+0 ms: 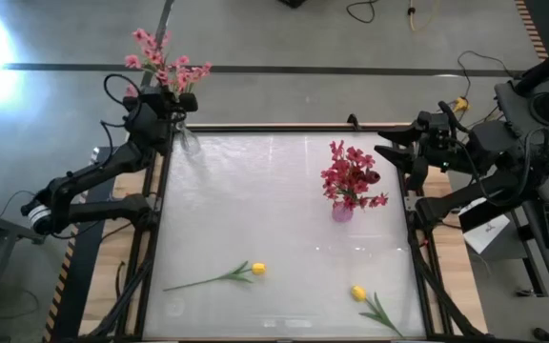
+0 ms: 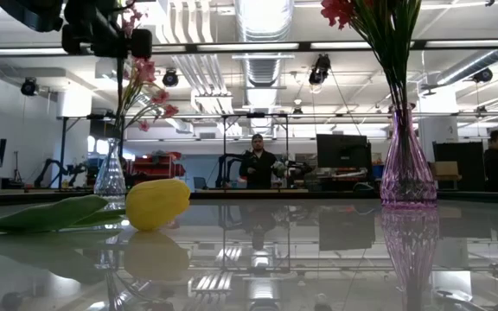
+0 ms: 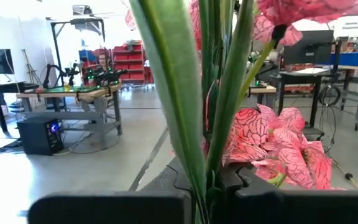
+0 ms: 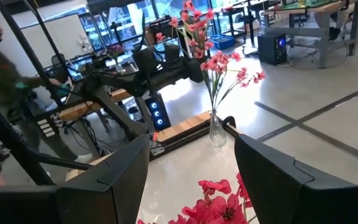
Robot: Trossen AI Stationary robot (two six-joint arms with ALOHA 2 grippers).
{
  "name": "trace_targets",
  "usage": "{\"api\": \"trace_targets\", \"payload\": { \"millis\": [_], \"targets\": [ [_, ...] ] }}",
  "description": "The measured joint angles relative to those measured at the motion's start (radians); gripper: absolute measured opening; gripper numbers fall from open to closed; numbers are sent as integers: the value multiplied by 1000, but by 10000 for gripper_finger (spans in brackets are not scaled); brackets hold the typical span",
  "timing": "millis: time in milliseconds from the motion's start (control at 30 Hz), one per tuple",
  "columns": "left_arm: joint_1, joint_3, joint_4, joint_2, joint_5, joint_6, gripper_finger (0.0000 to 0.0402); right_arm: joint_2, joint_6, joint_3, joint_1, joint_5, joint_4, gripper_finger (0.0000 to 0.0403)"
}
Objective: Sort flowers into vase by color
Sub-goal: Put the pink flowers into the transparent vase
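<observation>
My left gripper (image 1: 177, 101) hangs beyond the table's far left corner, above a clear glass vase (image 1: 188, 139), and is shut on a pink blossom spray (image 1: 165, 59). The right wrist view shows another pink spray (image 4: 219, 62) standing in that vase (image 4: 216, 132). Red sprays (image 1: 351, 176) stand in a purple vase (image 1: 342, 211) at the right. Two yellow tulips (image 1: 258, 270) (image 1: 358, 292) lie flat on the table near its front edge. My right gripper (image 1: 389, 157) waits open at the table's right edge, holding nothing. My left gripper pinches the pink spray's green stems (image 3: 207, 177) between its two fingers, below the blossoms (image 3: 278, 149). The fingers reach about level, across the stems. The spray stands roughly upright with its blossoms above the fingers. Its lower end is hidden from me.
The tulips' leafy stems (image 1: 208, 280) (image 1: 381, 314) stretch along the front of the table. The middle of the table (image 1: 255, 191) holds nothing. Beyond the table, people stand among workbenches (image 2: 258, 160).
</observation>
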Motion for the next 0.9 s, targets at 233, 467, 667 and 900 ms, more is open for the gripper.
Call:
{"api": "trace_targets", "payload": {
  "millis": [233, 467, 667, 900],
  "targets": [
    [11, -2, -7, 24, -1, -7, 0, 8, 10, 0, 0, 0, 0, 228],
    [14, -18, -138, 58, -20, -187, 0, 9, 10, 0, 0, 0, 0, 228],
    [15, -21, -299, 76, -19, -323, 0, 9, 10, 0, 0, 0, 0, 228],
    [19, -21, -582, 52, 5, -567, 5, 9, 8, 0, 0, -1, -1, 228]
  ]
}}
